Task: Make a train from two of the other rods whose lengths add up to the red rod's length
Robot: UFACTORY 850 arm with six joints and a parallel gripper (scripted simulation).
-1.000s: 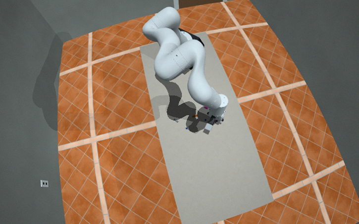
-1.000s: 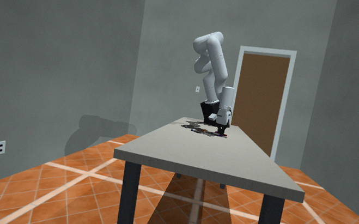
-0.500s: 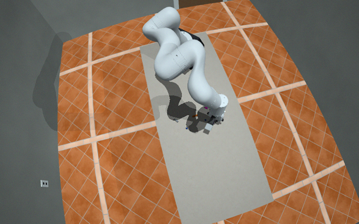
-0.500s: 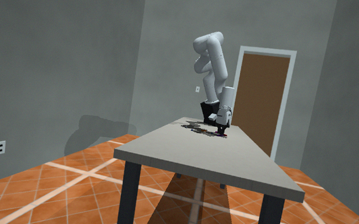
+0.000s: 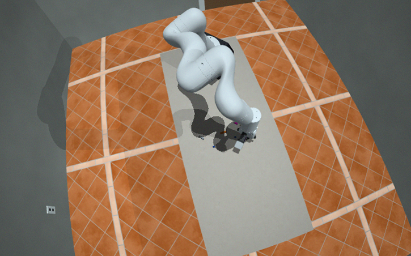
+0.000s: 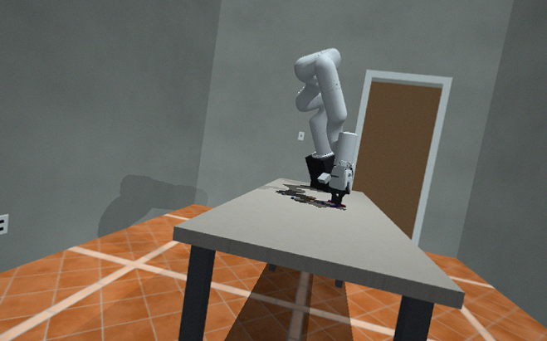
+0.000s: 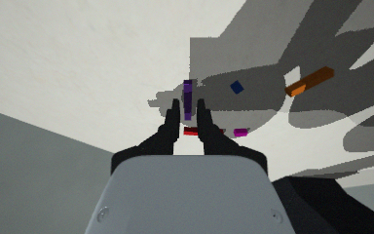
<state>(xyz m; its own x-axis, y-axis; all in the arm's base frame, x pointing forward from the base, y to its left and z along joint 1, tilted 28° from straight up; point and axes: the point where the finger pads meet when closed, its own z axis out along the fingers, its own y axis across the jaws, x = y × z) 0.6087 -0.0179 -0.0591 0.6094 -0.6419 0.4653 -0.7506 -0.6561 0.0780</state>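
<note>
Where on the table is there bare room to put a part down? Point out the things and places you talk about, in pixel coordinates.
Judging by the top view, the best bet is the wide stretch of table [image 5: 253,195] [image 6: 319,239] between the rods and the end away from the arm's base. Crowded: around the gripper [image 7: 188,107], with the purple rod [image 7: 188,99], red rod [image 7: 190,131], magenta rod [image 7: 241,132] and a blue rod [image 7: 237,87] close by.
</note>
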